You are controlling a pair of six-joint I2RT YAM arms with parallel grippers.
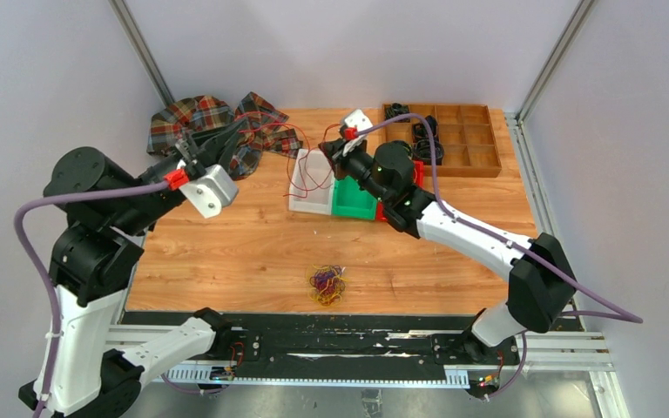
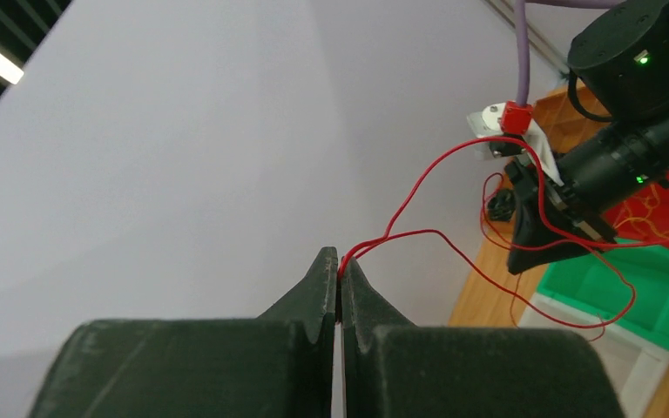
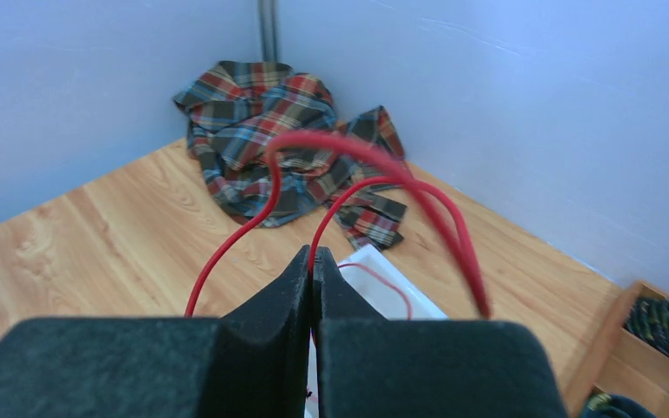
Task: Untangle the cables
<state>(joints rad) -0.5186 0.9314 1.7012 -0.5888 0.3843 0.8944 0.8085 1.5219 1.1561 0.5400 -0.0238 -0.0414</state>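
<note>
Both sets of jaws are pinched shut on the same thin red wire (image 3: 340, 144): left jaws nip a bend of it at their tips in the left wrist view, right jaws likewise in theirs. It droops in springy loops between the arms, upper middle of the overhead shot. Only the overhead shows the small knotted tangle (image 1: 326, 286) of yellow and purple cables, lower centre on the woodgrain counter (image 1: 226, 248). Rumpled plaid cloth (image 3: 261, 113) sits at the top of the right wrist view; a glossy green bin (image 1: 353, 202) sits against a white tray (image 1: 307, 187).
</note>
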